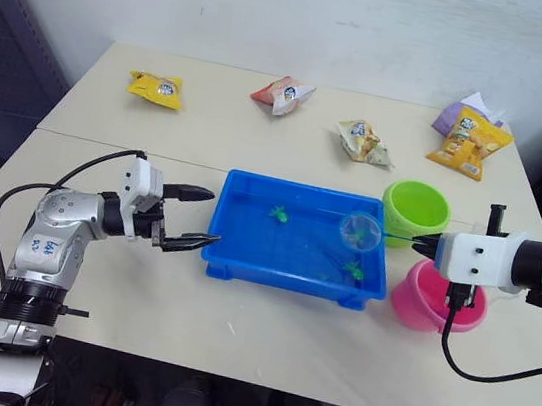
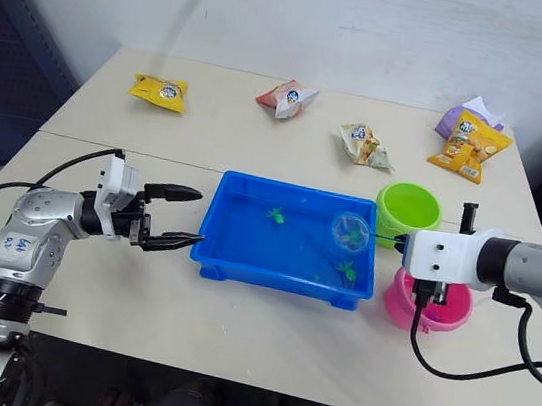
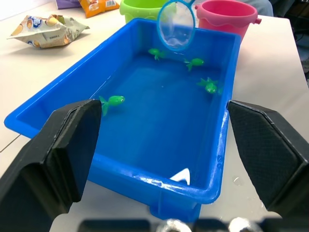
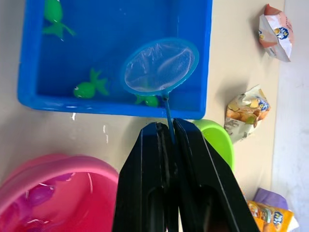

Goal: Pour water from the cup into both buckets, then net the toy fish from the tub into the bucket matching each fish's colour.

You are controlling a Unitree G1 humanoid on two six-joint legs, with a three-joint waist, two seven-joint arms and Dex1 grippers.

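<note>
Net [image 4: 161, 66], round fine-meshed hoop, hangs over tub [image 1: 243, 260].

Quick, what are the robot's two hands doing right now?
Left gripper: open, empty, beside the tub.
Right gripper: shut on the net handle.

the 2 head views look slantwise down over the whole table [image 1: 233, 329]; each wrist view sits close, sharing the tub [image 3: 72, 92] from opposite ends.

Green fish [image 3: 112, 101] in tub [image 3: 58, 94]: four. Buckets [image 1: 415, 207]: two. Net [image 4: 160, 66]: one. Snack packets [image 1: 156, 88]: five.
</note>
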